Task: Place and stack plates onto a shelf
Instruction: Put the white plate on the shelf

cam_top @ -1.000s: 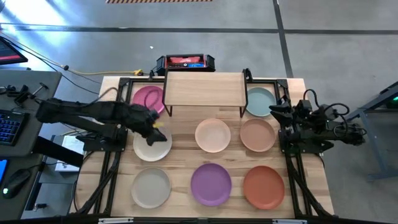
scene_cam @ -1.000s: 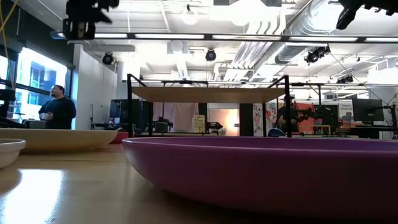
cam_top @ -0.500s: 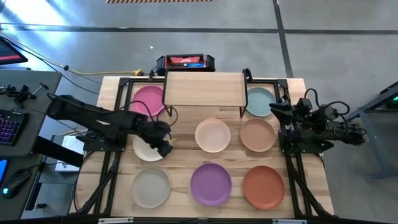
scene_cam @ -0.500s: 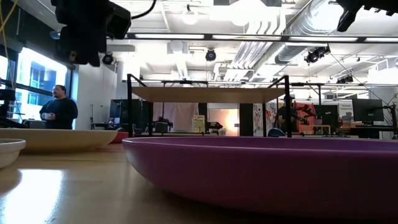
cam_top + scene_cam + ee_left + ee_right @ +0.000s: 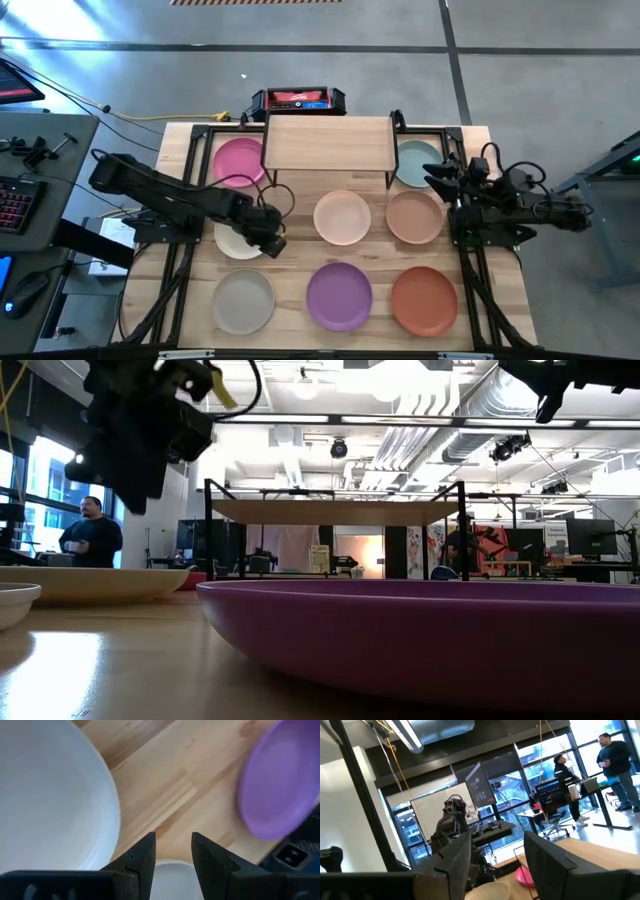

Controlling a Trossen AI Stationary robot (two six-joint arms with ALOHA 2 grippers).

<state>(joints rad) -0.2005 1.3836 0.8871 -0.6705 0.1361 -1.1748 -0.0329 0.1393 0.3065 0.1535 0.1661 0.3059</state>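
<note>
Moved since earlier: left gripper [image 5: 272,238] now over the off-white plate [image 5: 236,242], partly hiding it, fingers apart, empty. Right gripper [image 5: 432,172] beside the shelf [image 5: 327,144], fingers apart, empty.

high view: straight down over whole table [image 5: 500,290]. low view: tabletop level, purple plate [image 5: 420,630] right against lens, shelf [image 5: 335,510] beyond. Wrist views look past own fingers; left shares that plate [image 5: 275,775].

Left hand [image 5: 272,240] fingers parted, right hand [image 5: 436,176] raised, fingers apart
</note>
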